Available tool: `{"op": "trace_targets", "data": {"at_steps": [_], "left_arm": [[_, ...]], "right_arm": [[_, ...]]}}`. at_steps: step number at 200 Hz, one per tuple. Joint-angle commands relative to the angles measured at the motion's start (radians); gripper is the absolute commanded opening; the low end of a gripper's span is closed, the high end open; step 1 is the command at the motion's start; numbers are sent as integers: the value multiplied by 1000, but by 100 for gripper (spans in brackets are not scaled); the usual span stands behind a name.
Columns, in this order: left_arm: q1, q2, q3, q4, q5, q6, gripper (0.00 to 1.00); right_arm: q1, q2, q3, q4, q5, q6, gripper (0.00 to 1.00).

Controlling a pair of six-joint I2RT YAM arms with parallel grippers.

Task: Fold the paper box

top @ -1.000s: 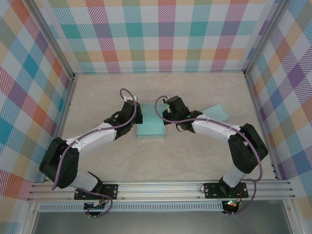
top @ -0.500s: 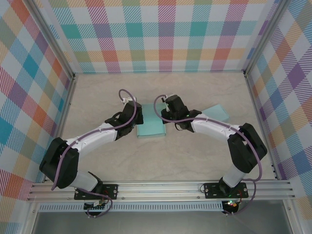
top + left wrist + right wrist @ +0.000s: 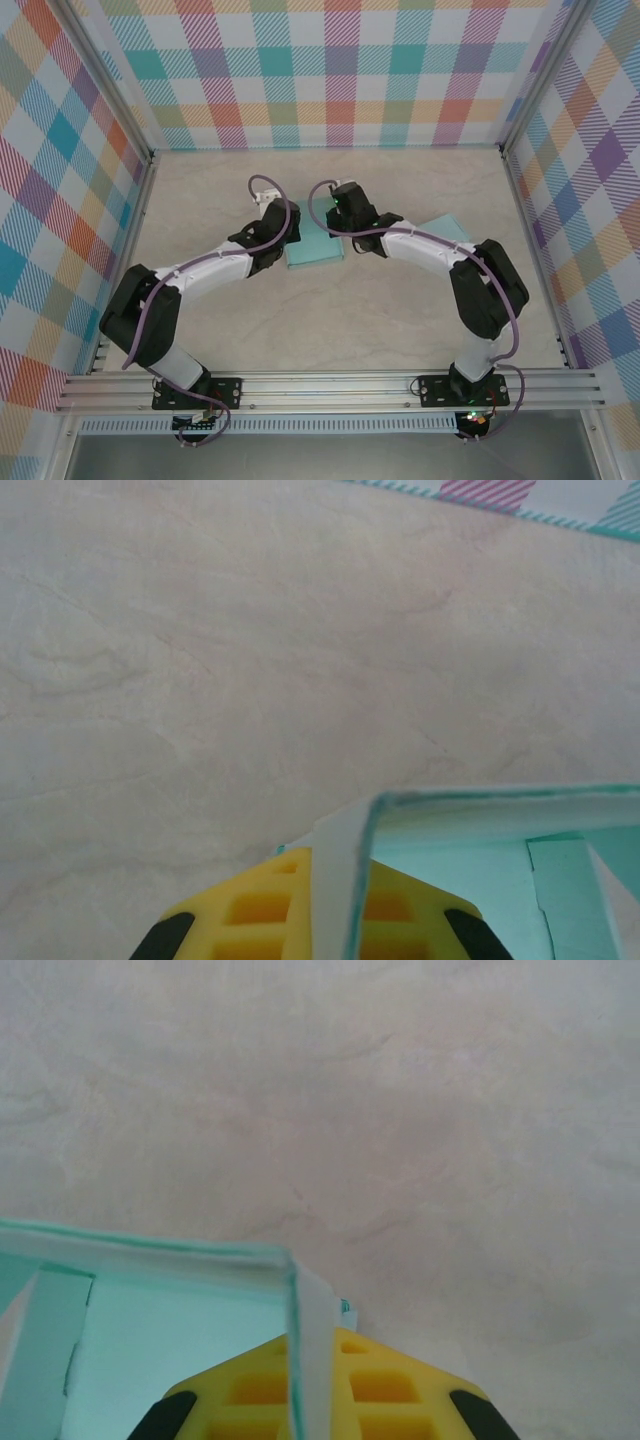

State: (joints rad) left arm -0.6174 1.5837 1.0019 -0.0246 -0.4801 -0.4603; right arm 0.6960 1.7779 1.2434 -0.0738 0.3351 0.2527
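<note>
1. Position: the paper box (image 3: 316, 250) sits in the middle of the surface (image 3: 330, 330), between the arms, its side walls raised.
2. Grip: left jaws are closed on its left wall (image 3: 335, 890), right jaws closed on its right wall (image 3: 308, 1360).
3. Risk: uneven pulling could tear the thin paper, or a wall may slip out and spring flat.

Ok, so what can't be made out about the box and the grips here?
- Top external: left gripper and right gripper fingertips, hidden under their own wrists.
- Wrist views: paper box cut off by frame edges; its overall shape unclear.
- Top external: teal sheet, partly under the right arm.
</note>
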Motion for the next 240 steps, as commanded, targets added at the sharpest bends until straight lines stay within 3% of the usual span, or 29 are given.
{"op": "trace_targets", "data": {"at_steps": [1, 47, 130, 240], "left_arm": [[-11, 36, 43, 80, -31, -45, 3], [-16, 83, 18, 120, -60, -110, 4], [-49, 117, -17, 121, -148, -112, 3], [-71, 58, -152, 123, -197, -171, 7]], "right_arm": [[6, 33, 40, 80, 25, 0, 8], [7, 70, 17, 142, -6, 82, 9], [14, 52, -90, 182, -71, 205, 9], [49, 0, -259, 231, -48, 171, 9]]}}
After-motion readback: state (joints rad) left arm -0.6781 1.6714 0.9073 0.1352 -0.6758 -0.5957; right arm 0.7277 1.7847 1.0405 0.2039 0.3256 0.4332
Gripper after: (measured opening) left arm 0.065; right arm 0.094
